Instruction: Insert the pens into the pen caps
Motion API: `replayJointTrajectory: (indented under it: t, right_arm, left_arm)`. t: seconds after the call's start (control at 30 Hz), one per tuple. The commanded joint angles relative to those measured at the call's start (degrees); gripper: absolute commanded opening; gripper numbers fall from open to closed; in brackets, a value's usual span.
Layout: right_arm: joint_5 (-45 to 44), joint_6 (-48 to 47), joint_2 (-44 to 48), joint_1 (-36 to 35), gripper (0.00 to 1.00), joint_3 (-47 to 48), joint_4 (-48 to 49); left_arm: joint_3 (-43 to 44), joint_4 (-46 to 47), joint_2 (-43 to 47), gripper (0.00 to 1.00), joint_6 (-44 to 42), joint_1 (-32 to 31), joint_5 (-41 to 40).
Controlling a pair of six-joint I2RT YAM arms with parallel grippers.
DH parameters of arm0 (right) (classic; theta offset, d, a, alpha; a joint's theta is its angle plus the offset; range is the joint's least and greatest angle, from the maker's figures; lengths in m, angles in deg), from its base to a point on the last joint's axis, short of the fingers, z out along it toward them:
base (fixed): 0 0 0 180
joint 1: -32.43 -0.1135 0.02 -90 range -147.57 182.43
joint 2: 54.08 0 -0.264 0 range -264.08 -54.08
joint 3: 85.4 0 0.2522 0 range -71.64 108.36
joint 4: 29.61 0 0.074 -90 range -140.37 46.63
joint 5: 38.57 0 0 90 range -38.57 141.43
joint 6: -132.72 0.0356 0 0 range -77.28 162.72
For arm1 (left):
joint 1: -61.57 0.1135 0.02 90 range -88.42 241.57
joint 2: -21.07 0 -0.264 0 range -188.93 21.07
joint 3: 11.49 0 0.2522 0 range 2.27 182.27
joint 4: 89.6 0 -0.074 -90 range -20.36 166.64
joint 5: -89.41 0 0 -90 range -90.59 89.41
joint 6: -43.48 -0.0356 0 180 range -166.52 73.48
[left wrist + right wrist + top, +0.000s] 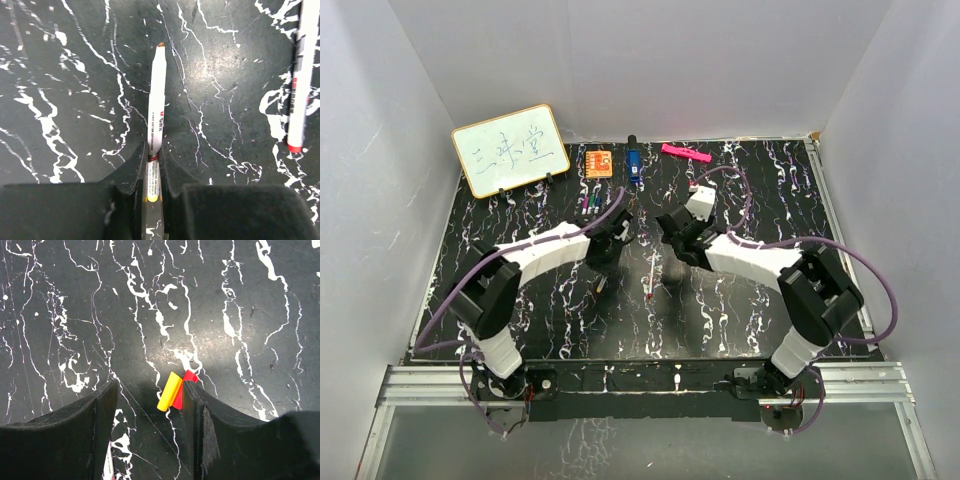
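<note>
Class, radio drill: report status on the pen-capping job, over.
Left gripper shut on orange-tipped pen. Right gripper open, yellow cap and red piece beside one finger. Red-ended pen lies apart, not in the way.

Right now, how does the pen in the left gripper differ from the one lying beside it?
The orange pen is clamped in the left gripper; the red pen lies free on the table. The orange pen shows an orange tip and a yellow band; the red pen shows a red end. Both have white printed barrels.
</note>
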Motion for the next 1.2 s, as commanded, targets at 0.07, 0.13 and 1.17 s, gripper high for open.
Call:
replayJointTrajectory:
  t: [0.07, 0.13, 1.17]
  right_arm:
    - [0.1, 2.4, -4.2, 0.2, 0.51, 6.5, -3.2]
    - [-0.1, 3.0, -5.7, 0.2, 0.49, 7.8, -4.2]
    - [1.1, 5.0, -11.4, 1.6, 0.45, 9.5, -5.9]
  left_arm:
    - [-0.6, -2.6, 9.5, 0.0, -0.6, 0.6, 0.6]
    - [-0.9, -2.9, 10.9, 0.0, -0.6, 0.6, 0.8]
    - [-3.5, -2.1, 16.2, 0.0, -0.1, 1.2, -0.3]
